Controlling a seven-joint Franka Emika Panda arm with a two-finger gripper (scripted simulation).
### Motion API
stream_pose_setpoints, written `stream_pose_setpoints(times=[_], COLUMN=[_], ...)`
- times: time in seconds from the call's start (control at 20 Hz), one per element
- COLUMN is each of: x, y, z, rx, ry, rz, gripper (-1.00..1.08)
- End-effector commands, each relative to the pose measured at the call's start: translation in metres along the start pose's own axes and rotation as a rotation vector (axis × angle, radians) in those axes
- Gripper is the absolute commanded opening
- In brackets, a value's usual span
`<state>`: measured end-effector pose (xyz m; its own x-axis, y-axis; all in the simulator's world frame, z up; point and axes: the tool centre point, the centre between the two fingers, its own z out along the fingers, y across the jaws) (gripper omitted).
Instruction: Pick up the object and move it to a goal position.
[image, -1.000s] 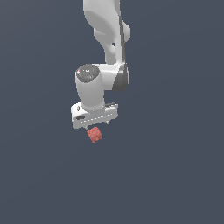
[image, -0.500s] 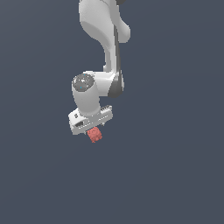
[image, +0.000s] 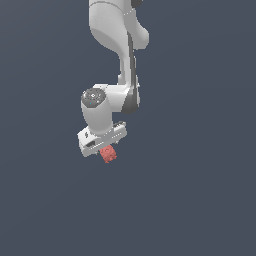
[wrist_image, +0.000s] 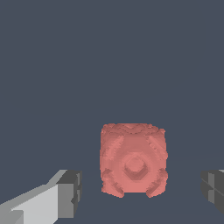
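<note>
Partly hidden red lump (image: 109, 154), hand (wrist_image: 139, 190) agape

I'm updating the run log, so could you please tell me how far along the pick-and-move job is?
Done: the gripper is lined up over the red object. In hand: the fingers straddle it with a gap on each side, so it is not gripped. Left: closing, lifting and carrying it; no goal marker is visible.

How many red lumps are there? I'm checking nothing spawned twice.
1. The red lump sits between the two dark fingertips, with gaps either side, just below the white gripper in the exterior view. Nothing suggests another.
</note>
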<state>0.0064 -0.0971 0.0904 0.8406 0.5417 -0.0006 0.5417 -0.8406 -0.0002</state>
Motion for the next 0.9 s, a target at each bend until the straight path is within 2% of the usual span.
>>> stream_pose_setpoints(times=[0.0,0.55,0.8,0.85], x=[0.000,-0.001,0.000,0.000], y=[0.000,-0.001,0.000,0.000], z=[0.000,0.044,0.050,0.050], rx=[0.000,0.000,0.000,0.000], ry=[0.000,0.001,0.001,0.001], rz=[0.000,-0.004,-0.005,-0.005], gripper=[1.00,1.00,1.00,-1.00])
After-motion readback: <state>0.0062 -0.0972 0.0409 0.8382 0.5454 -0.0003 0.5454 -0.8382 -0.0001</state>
